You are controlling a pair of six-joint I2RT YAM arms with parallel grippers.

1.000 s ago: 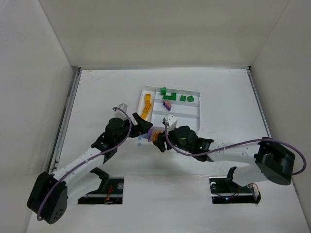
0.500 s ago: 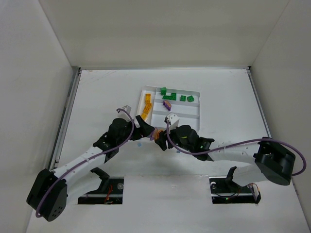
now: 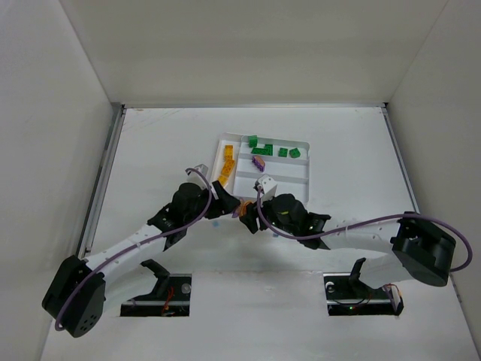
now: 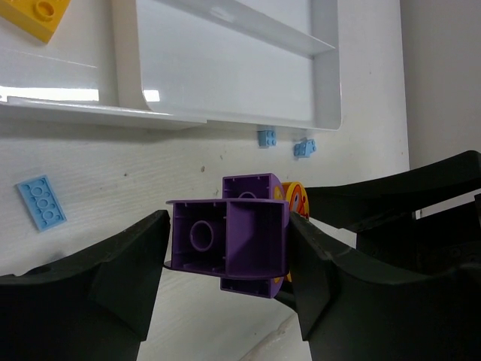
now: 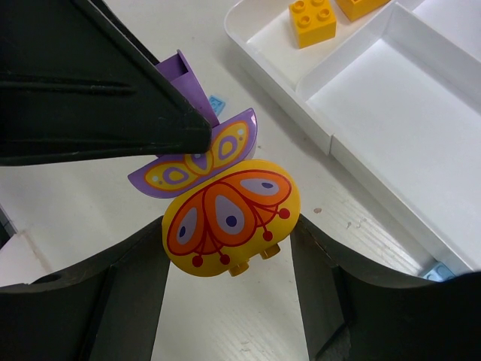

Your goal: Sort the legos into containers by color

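Note:
Just in front of the white tray [image 3: 307, 162] my two grippers meet, and between them is a joined pair of legos. My left gripper [image 4: 229, 256] is shut on the purple lego [image 4: 225, 241], one finger against each side. That brick's patterned purple wing [image 5: 195, 162] shows in the right wrist view. My right gripper [image 5: 229, 241] is shut on the yellow lego [image 5: 229, 218], an oval piece with an orange print that sits against the purple one. From above, the left gripper [image 3: 231, 203] and right gripper [image 3: 246, 218] are tip to tip.
The tray [image 4: 225, 60] holds yellow bricks [image 3: 228, 158] in its left compartment, green bricks [image 3: 263, 147] along the back and a purple brick [image 3: 258, 161]. Tiny light blue pieces [image 4: 43, 201] [image 4: 266, 138] [image 4: 304, 147] lie on the table by the tray's near wall.
My left arm has moved right up to the right gripper, and its jaws have narrowed onto the purple lego. The right arm and its grip have not moved.

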